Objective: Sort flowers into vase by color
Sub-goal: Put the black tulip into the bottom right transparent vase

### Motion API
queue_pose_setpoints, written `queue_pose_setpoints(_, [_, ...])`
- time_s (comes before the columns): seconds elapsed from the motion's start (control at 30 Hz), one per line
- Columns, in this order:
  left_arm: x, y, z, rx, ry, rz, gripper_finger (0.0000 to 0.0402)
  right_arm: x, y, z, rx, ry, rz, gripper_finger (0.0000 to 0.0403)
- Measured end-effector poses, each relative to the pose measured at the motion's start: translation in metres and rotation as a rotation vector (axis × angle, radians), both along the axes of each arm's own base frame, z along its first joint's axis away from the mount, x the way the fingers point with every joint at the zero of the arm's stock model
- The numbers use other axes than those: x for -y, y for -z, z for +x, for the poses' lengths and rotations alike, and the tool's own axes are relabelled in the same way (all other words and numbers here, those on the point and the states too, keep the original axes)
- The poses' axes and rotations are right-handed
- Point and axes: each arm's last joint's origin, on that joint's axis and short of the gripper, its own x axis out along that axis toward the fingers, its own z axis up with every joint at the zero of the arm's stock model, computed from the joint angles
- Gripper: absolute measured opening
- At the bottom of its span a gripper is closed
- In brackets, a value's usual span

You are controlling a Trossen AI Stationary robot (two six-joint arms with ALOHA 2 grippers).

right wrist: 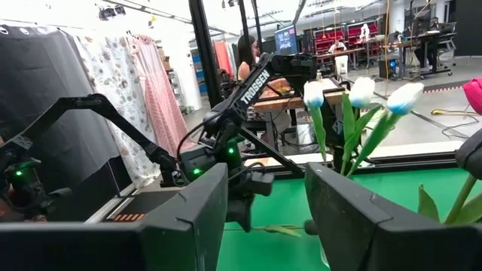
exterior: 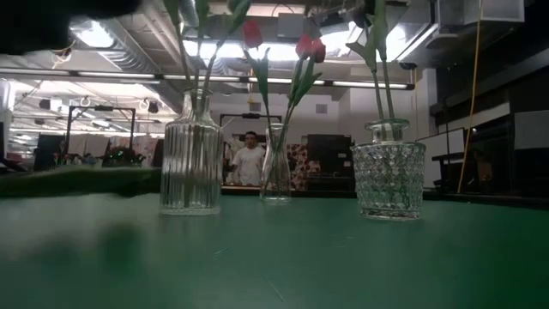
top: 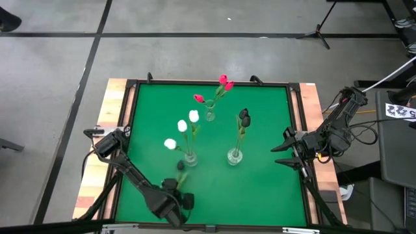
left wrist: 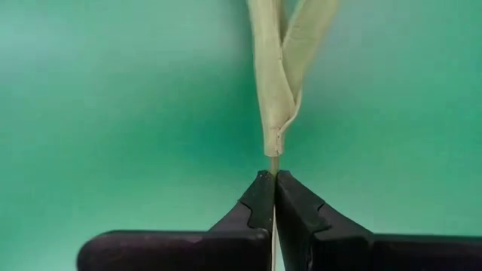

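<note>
Pinching thin green flower stem (left wrist: 273, 159) near table's front edge, left gripper (left wrist: 272, 181) clamped tight; right gripper (right wrist: 263, 199) idling, gaping, right edge. Risk: slim stem twisting, slipping out.

Green table (top: 260, 188), three glass vases (top: 234, 156) standing, dark tulip (top: 180, 170) held in left gripper

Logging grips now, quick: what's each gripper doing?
Left gripper: shut on a flower stem.
Right gripper: open, empty, at the table's right edge.
</note>
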Motion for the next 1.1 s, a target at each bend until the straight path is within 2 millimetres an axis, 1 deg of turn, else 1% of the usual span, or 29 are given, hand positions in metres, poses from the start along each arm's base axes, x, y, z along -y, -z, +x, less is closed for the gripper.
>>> queue_pose_setpoints(0.1, [0.007,0.0,-0.007,-0.051,0.003,-0.055,0.0,0.0,0.0,0.0,0.001,0.0,0.002,0.0177])
queue_pose_setpoints(0.23, [0.013,0.0,-0.012,-0.054,0.015,-0.064,0.0,0.0,0.0,0.0,0.002,-0.003,0.003,0.0177])
queue_pose_setpoints(0.27, [0.016,0.0,-0.013,-0.036,0.049,-0.059,0.0,0.0,0.0,0.0,0.002,-0.002,0.003,0.0177])
queue_pose_setpoints(0.4, [0.033,-0.003,-0.014,0.066,0.238,-0.102,0.0,0.0,0.0,0.0,0.002,-0.003,0.002,0.0177])
queue_pose_setpoints(0.6, [0.05,-0.008,-0.008,0.217,0.389,-0.16,0.0,0.0,0.0,0.0,0.002,-0.003,0.002,0.0177])
queue_pose_setpoints(0.77, [0.058,-0.013,-0.005,0.347,0.408,-0.143,0.0,0.0,0.0,0.0,0.001,-0.003,0.002,0.0177])
queue_pose_setpoints(1.0, [0.059,-0.021,0.01,0.52,0.387,-0.106,0.0,0.0,0.0,0.0,0.003,-0.003,-0.003,0.0177])
queue_pose_setpoints(1.1, [0.061,-0.027,0.018,0.614,0.407,-0.102,0.0,0.0,0.0,0.0,0.003,-0.003,-0.004,0.0177])
